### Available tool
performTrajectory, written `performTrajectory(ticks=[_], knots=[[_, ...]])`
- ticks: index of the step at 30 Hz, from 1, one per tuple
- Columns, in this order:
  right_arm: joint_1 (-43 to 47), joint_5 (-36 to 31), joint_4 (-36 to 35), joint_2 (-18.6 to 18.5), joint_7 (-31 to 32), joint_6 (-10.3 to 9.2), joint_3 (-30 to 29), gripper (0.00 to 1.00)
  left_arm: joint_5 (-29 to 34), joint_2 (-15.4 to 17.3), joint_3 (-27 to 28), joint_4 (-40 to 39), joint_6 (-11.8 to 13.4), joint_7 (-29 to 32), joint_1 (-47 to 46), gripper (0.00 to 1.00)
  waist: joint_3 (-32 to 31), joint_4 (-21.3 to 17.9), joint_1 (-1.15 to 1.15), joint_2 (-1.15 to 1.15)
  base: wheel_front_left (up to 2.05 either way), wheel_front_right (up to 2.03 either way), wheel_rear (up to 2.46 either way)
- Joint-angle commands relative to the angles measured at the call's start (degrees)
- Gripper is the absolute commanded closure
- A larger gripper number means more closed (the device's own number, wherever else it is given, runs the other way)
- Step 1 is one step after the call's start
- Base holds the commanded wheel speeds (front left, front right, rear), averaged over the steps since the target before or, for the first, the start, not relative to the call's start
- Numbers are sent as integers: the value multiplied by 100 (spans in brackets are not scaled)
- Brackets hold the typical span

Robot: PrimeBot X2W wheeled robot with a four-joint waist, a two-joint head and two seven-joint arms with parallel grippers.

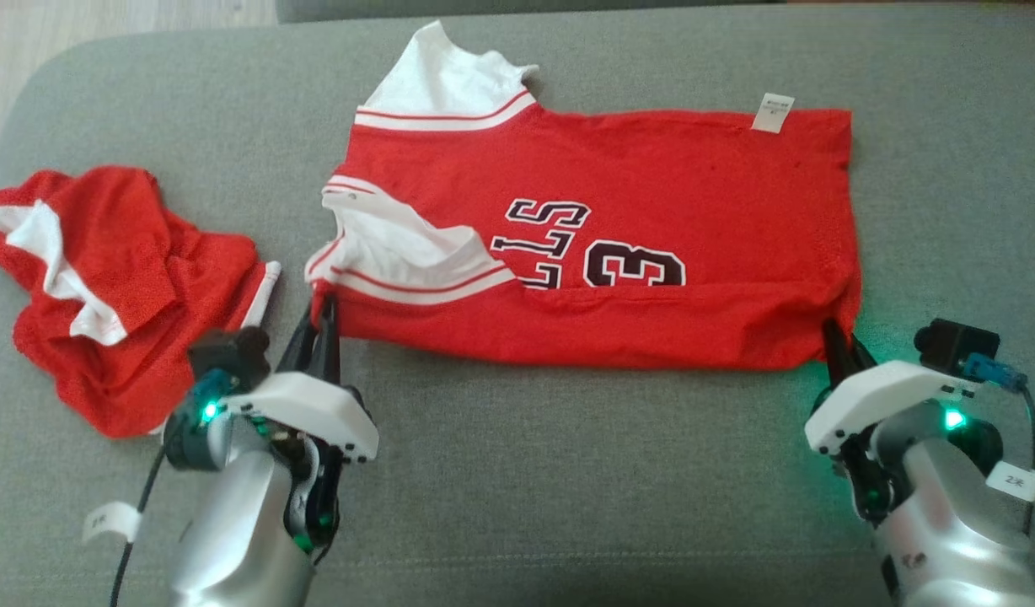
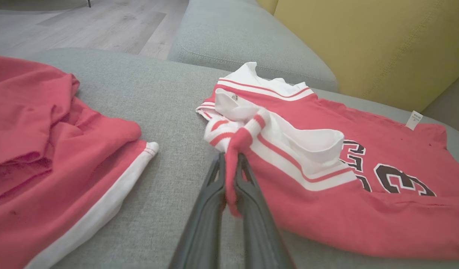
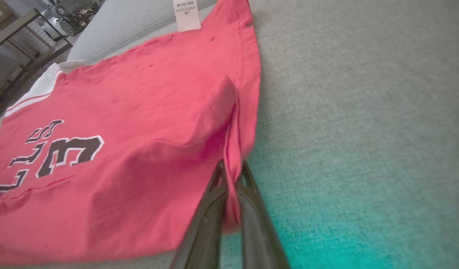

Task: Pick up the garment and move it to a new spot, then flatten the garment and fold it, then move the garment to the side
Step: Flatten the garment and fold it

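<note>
— Two grippers: what are they gripping?
— The left gripper [image 1: 322, 316] pinches the red jersey [image 1: 652, 228] by its armhole corner. The right gripper [image 1: 836, 335] pinches its hem corner. Both pairs of jaws are pressed tight on cloth.
— And where is the jersey?
— It is spread between the two pairs of jaws and beyond their tips, on the grey cushion [image 1: 568, 472]. A crumpled red garment [image 1: 121, 295] lies just outside the left jaws.

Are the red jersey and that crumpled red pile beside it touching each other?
Apart. The left wrist view shows bare grey cushion between the jersey and the crumpled red garment.
</note>
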Motion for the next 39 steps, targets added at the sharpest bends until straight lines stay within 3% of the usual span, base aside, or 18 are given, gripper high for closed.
performTrajectory(ticks=[1,9,16,26,27,28,29,34,39], knots=[[-21,45,-145,-112,1,40,174,100,49,130,139,-111,17,3,-35,100,-91,-18,0,0,0,0,0],[342,435,-422,-639,324,40,311,100,-110,202,131,36,-1,284,305,100,-501,-10,0,0,0,0,0],[928,834,-999,-1143,992,40,356,100,-192,288,19,-161,-42,602,701,100,-802,73,0,0,0,0,0],[1686,956,-1837,-1245,1669,40,130,100,-222,352,-161,-497,75,1091,1192,100,-959,25,0,0,0,0,0],[1729,925,-1887,-1222,1679,40,68,59,-216,359,-166,-522,101,1106,1214,58,-964,14,0,0,0,0,0],[1763,867,-1925,-1200,1671,40,-2,0,-186,372,-174,-547,151,1105,1226,4,-967,5,0,0,0,0,0],[1788,814,-1952,-1164,1669,40,-75,0,-159,380,-179,-573,198,1098,1231,0,-969,-4,0,0,0,0,0],[1818,605,-2144,-980,1554,40,-313,0,-261,328,-65,-733,297,986,1192,0,-978,-40,0,0,0,0,0],[1840,453,-2773,-808,1077,40,-419,0,-346,275,138,-1111,424,563,1096,0,-976,-88,0,0,0,0,0]])
